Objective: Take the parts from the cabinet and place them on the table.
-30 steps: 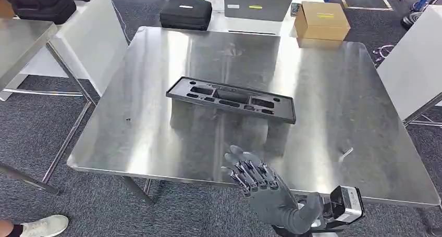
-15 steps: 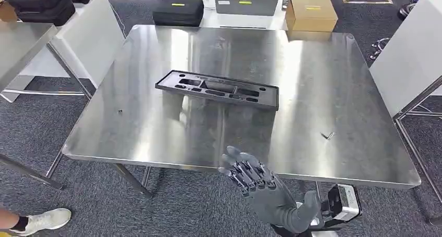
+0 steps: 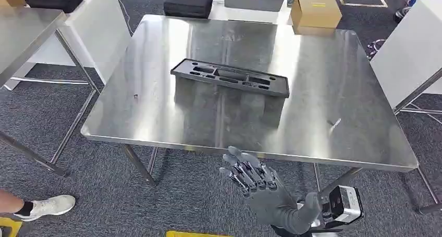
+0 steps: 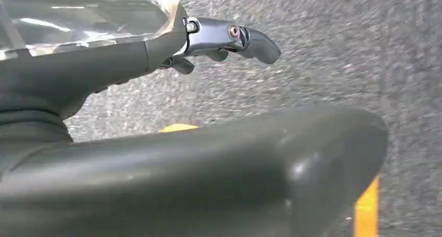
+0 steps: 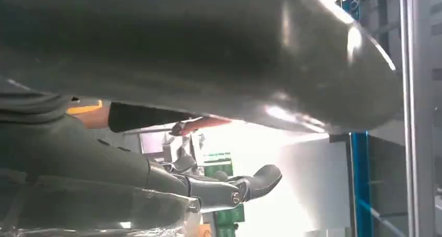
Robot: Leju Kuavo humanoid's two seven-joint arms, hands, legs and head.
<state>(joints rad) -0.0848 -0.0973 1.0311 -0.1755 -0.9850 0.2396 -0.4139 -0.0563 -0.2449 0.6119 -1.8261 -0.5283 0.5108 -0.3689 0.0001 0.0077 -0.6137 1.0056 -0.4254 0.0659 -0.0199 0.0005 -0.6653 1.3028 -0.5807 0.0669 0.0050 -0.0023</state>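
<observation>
Seeing my right hand (image 3: 260, 187) at six o'clock, fingers spread wide and empty, short of the tabletop (image 3: 323, 86); the black tray (image 3: 230, 77) lies at twelve. Left hand (image 4: 224, 39): cannot tell.

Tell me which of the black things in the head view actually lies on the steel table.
The flat black tray with moulded recesses, alone at mid-table. The black case sits beyond the far edge on another surface.
</observation>
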